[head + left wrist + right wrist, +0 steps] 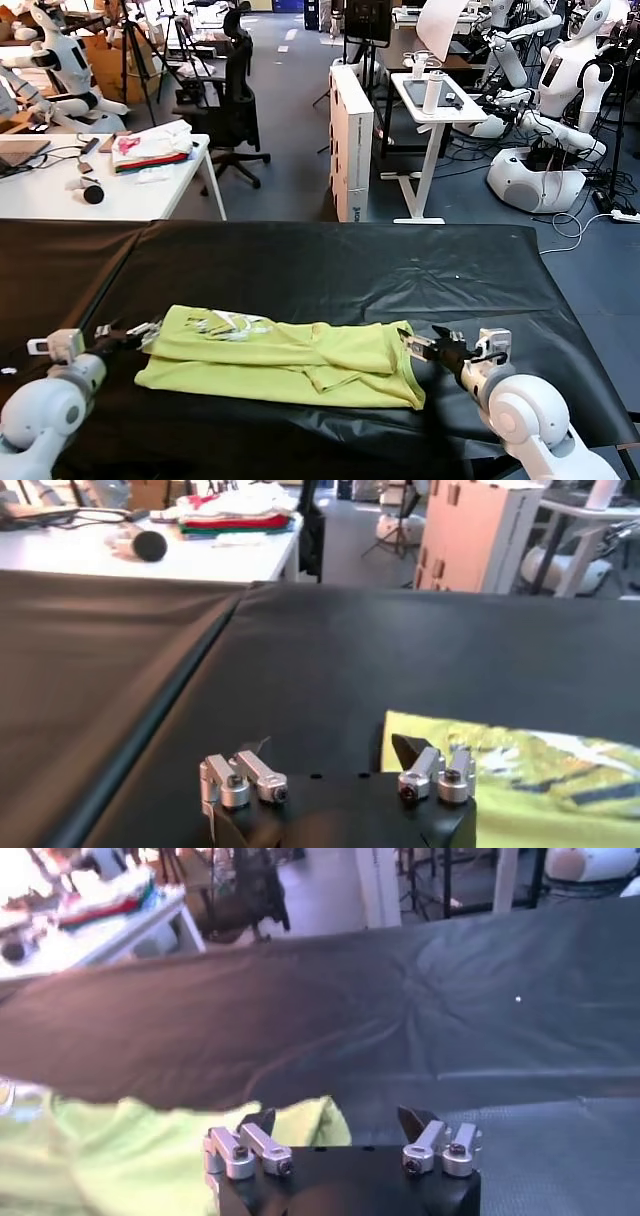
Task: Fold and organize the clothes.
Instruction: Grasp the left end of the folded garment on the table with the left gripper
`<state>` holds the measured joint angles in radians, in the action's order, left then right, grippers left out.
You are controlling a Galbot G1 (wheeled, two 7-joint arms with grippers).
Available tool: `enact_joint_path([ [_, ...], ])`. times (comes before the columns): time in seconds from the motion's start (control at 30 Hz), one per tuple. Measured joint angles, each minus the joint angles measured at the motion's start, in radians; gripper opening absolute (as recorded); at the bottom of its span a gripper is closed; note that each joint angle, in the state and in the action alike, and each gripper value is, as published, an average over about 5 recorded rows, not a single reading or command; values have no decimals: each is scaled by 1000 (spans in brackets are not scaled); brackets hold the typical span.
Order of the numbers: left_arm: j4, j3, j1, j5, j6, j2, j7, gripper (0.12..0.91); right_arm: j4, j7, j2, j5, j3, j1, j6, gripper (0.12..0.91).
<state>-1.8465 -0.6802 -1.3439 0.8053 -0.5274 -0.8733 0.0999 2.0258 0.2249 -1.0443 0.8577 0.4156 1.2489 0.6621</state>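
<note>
The lime-yellow T-shirt (285,358) was laid partly folded on the black counter (330,270); it was judged soft, light and limp, best pinched at both end edges; the left hand (138,334) and right hand (420,348) were spread beside them.

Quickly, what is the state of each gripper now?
Left gripper: open, holding nothing, at the T-shirt edge.
Right gripper: open, holding nothing.

A robotics lab is indicated: white humanoid robots (560,70) are parked beyond the black-covered table (300,270), among tripods (135,50), office chair (232,90), cables.
</note>
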Motion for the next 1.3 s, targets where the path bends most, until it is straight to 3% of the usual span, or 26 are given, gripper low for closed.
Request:
enact_joint_path([
  [0.47,53,102,107,-12,-12,-17,-1,903,-47,-6,-18,-22,-46,-32,-12,904],
  [0.57,61,118,121,-14,-13,-18,-3,871,-55,-9,-18,-24,-46,-33,-14,853],
  [0.73,69,137,136,-16,-16,-20,-4,742,-63,-15,-20,-29,-48,-33,-16,690],
  [0.8,69,139,136,-16,-16,-21,-5,673,-66,-16,-21,-30,-49,-34,-17,659],
  [1.03,75,140,132,-25,-19,-25,-10,305,-75,-18,-27,-31,-51,-38,-19,502],
  [1.17,83,140,130,-26,-18,-28,-11,257,-77,-21,-29,-33,-51,-38,-19,416],
  [1.3,79,135,127,-25,-14,-31,-12,225,-79,-23,-30,-34,-51,-41,-20,218],
])
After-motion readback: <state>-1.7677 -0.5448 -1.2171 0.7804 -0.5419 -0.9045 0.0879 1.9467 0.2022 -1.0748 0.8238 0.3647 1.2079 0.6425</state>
